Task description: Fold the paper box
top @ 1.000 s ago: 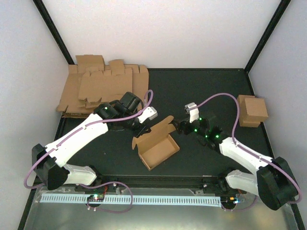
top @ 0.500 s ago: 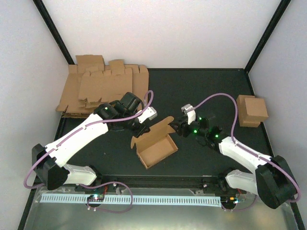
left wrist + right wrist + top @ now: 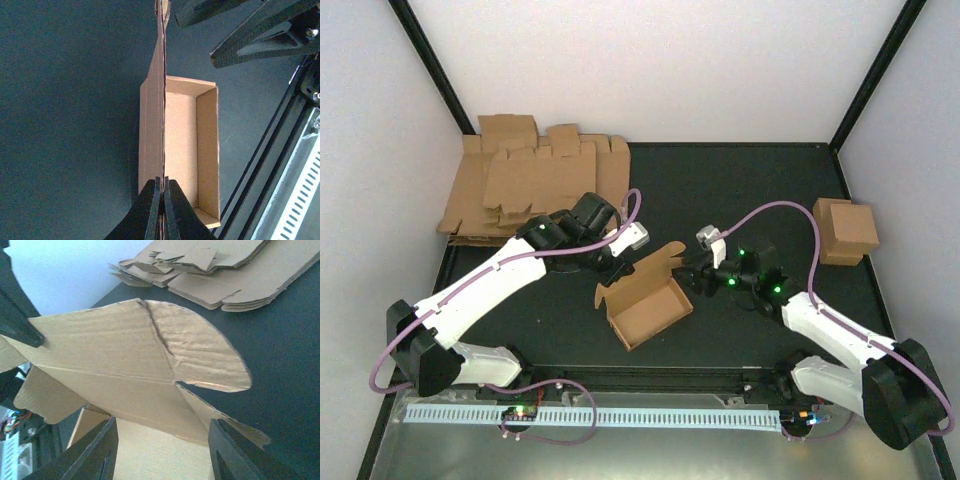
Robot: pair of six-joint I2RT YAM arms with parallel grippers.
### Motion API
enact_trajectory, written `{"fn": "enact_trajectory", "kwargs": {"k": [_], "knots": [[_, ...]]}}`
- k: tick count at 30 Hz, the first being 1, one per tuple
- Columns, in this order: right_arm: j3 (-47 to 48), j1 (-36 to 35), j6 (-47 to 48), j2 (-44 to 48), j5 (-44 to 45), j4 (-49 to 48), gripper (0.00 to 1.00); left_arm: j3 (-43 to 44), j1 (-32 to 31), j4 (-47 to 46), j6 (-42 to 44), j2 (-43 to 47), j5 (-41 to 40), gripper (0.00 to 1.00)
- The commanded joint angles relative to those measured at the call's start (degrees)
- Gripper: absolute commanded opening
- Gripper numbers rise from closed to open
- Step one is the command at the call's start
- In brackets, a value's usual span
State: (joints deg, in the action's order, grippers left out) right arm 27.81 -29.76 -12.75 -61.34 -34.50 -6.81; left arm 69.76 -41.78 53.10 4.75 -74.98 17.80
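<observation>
Two fingers (image 3: 92, 457) — paper box (image 3: 115, 355) apparently between

Top external: fixed high behind the arm bases, looking down and forward over the whole black table (image 3: 750, 190), with the paper box (image 3: 645, 305) at frame centre and the pile of flat blanks (image 3: 535, 185) upper left. Left wrist: close, looking straight down the edge of the box's raised lid, left gripper (image 3: 161, 182) at bottom centre. Right wrist: very close and low, facing the lid's broad side, right gripper (image 3: 162, 422) at the bottom edge, blanks along the top; all three share the box.
</observation>
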Motion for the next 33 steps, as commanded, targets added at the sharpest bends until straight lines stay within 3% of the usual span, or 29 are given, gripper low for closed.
{"fn": "enact_trajectory", "kwargs": {"k": [1, 6, 13, 17, 19, 22, 27, 33], "knots": [[0.3, 0.1, -0.9, 0.8, -5.4, -0.6, 0.53, 0.1, -0.6, -1.2, 0.8, 0.9, -0.1, 0.02], [0.2, 0.1, -2.0, 1.8, -5.2, -0.5, 0.50, -0.1, -1.5, -1.7, 0.7, 0.3, -2.3, 0.02], [-1.9, 0.3, -5.5, 9.1, 20.1, 4.5, 0.50, -0.3, -2.2, -1.4, 0.8, -0.3, -4.1, 0.02], [-2.7, 0.9, -6.6, 10.1, 26.1, 5.7, 0.49, -0.3, -2.6, -1.2, 0.9, -0.2, -4.5, 0.02], [-1.6, 1.0, -6.8, 7.3, 27.9, 7.3, 0.41, -0.3, -2.7, -1.3, 0.9, -0.2, -4.7, 0.01], [1.0, 1.0, -6.1, 2.0, 26.4, 8.7, 0.22, -0.2, -2.9, -1.2, 0.9, -0.1, -4.7, 0.02], [4.9, 1.1, -5.1, -4.3, 24.8, 7.8, 0.05, -0.6, -3.3, -1.4, 1.1, 0.2, -4.7, 0.02], [10.0, 1.4, -2.2, -11.0, 11.2, 8.8, 0.02, -1.7, -3.6, -2.6, 0.9, 0.7, -4.8, 0.02]]}}
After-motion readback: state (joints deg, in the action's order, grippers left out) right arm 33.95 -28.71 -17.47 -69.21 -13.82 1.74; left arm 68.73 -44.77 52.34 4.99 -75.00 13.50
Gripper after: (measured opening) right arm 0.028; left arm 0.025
